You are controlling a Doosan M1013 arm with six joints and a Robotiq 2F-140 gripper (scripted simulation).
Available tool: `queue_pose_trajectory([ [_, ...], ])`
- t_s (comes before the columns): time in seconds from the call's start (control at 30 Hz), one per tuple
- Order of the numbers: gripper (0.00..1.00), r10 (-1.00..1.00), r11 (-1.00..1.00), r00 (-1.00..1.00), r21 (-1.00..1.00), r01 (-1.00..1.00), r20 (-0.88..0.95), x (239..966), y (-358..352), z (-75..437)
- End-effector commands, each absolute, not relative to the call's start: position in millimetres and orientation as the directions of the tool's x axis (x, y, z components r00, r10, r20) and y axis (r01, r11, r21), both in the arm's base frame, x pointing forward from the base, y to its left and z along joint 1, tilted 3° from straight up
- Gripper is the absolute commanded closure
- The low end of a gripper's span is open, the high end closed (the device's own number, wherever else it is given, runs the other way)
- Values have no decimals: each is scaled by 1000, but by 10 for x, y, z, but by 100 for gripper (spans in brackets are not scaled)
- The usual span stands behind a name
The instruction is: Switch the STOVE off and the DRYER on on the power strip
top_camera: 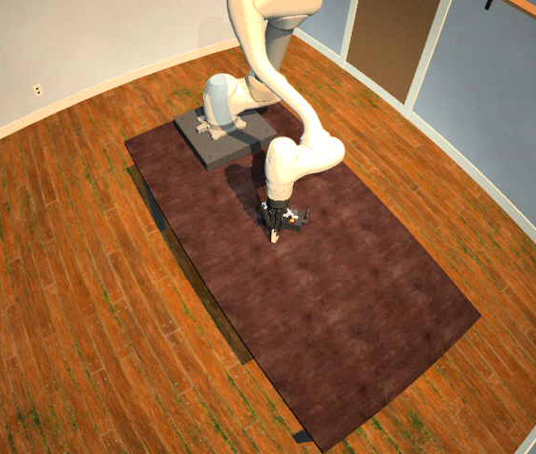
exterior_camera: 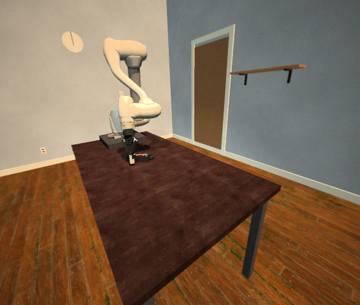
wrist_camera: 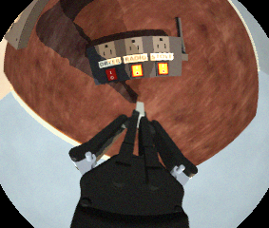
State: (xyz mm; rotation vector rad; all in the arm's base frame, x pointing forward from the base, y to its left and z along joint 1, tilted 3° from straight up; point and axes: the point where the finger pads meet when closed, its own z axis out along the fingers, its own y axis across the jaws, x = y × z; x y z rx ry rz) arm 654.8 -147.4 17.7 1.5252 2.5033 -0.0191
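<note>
The grey power strip (wrist_camera: 141,57) lies flat on the dark table, the right way up, with three sockets and three labelled switches along its near edge. In the wrist view the left switch (wrist_camera: 111,75) is dark red. The middle switch (wrist_camera: 137,70) and the right switch (wrist_camera: 163,67) glow orange. The labels read DRYER, RADIO and STOVE. My gripper (wrist_camera: 139,106) is shut and empty, its fingertips just in front of the strip, short of the middle switch. The strip also shows in the top view (top_camera: 293,220) and the exterior view (exterior_camera: 143,156), with the gripper (top_camera: 273,236) low over the table beside it.
The arm's grey base plate (top_camera: 225,135) sits on the table behind the strip. A short black cord stub (wrist_camera: 179,27) sticks out of the strip's right end. A door (exterior_camera: 210,91) and a wall shelf (exterior_camera: 266,70) are far off.
</note>
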Motion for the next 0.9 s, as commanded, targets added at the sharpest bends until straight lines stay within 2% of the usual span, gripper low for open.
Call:
queue_pose_trajectory([
  [0.0, 100, 877, 464, -443, 98, 880, -185, 6548, -1474, 178],
  [0.63, 100, 877, 464, -443, 98, 880, -185, 6549, -1474, 188],
  [0.77, 100, 878, 464, -442, 97, 880, -185, 6553, -1473, 364],
  [0.87, 100, 878, 464, -442, 97, 880, -185, 6536, -1456, 886],
])
